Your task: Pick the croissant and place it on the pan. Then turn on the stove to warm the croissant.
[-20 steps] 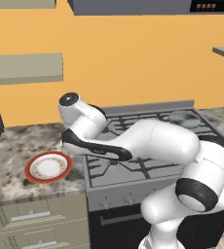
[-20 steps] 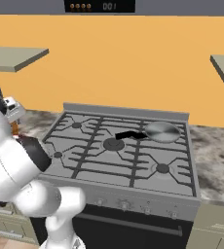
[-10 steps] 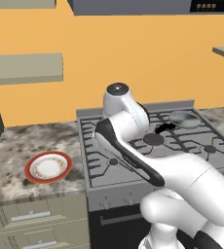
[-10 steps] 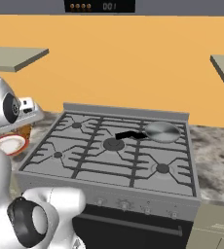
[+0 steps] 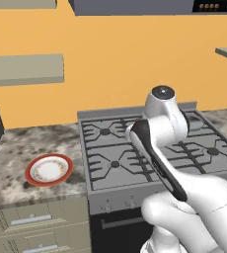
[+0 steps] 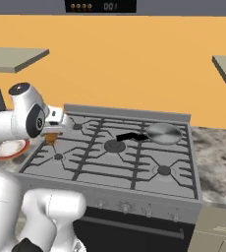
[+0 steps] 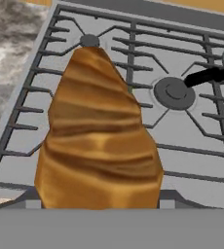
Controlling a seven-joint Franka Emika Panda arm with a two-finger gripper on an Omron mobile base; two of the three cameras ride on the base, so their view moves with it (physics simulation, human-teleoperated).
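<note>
My gripper (image 6: pixel 50 136) is shut on the croissant (image 6: pixel 50 139), a golden-brown pastry that looms large in the hand view (image 7: pixel 97 141). It hangs above the left burners of the grey stove (image 6: pixel 134 170), whose grates (image 7: pixel 182 141) lie below the pastry. The grey pan (image 6: pixel 163 133) rests on the back right burner, its black handle (image 6: pixel 129 135) pointing left toward the middle burner. In the hand view the handle (image 7: pixel 206 76) shows at the upper right, well apart from the croissant. My own arm hides the gripper in the left base view.
A red-rimmed white plate (image 5: pixel 49 169) with nothing on it lies on the speckled counter (image 5: pixel 17 148) left of the stove (image 5: pixel 110 148). Small knobs (image 6: pixel 125 207) line the stove's front edge. Shelves hang on the orange wall to both sides.
The arm has swung right from above the plate to over the stove's left side, carrying the croissant with it.
</note>
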